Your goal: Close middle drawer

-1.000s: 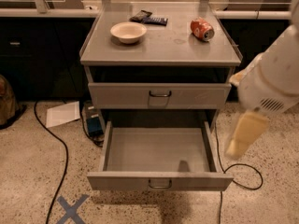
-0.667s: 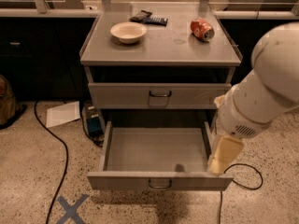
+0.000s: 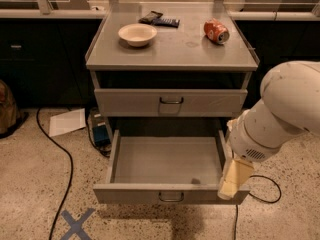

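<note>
The middle drawer (image 3: 167,160) is pulled far out of the grey cabinet, and its plain grey tray is bare. Its low front panel (image 3: 130,194) faces me, with a small dark wire handle (image 3: 171,197) at the centre. My gripper (image 3: 235,180), cream-coloured on the end of the thick white arm (image 3: 280,114), hangs at the drawer's right front corner. It overlaps the right end of the front panel. I cannot tell whether it touches the panel.
A taller-fronted drawer (image 3: 171,102) above is nearly shut. On the cabinet top (image 3: 175,46) are a cream bowl (image 3: 137,34), a red can (image 3: 216,31) on its side and a dark packet (image 3: 159,19). Paper (image 3: 67,122), a blue box (image 3: 100,132), black cables (image 3: 60,156) and a blue tape cross (image 3: 75,225) lie on the floor.
The arm has swung left and down from beside the cabinet. The gripper has come to the open drawer's right front corner. The drawer has not visibly moved.
</note>
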`<action>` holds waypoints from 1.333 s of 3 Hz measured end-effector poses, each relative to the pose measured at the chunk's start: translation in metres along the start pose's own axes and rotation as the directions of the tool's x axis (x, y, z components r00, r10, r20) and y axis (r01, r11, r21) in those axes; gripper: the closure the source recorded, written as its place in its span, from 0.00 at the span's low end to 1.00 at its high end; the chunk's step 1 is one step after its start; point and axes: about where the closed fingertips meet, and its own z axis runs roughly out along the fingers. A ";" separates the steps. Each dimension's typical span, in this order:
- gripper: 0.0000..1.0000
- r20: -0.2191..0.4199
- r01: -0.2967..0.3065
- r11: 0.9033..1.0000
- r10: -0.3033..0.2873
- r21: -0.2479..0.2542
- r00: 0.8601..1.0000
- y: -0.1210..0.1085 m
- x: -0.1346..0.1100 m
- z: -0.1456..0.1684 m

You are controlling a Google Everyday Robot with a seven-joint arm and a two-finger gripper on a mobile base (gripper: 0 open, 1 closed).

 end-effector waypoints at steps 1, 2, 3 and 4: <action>0.00 0.011 -0.012 1.000 0.012 -0.019 1.000 0.012 0.012 0.030; 0.00 0.050 -0.029 0.998 0.033 -0.063 0.998 0.033 0.025 0.079; 0.00 0.081 -0.028 0.992 0.038 -0.122 0.996 0.054 0.034 0.130; 0.00 0.086 -0.022 0.981 0.040 -0.194 0.996 0.076 0.038 0.172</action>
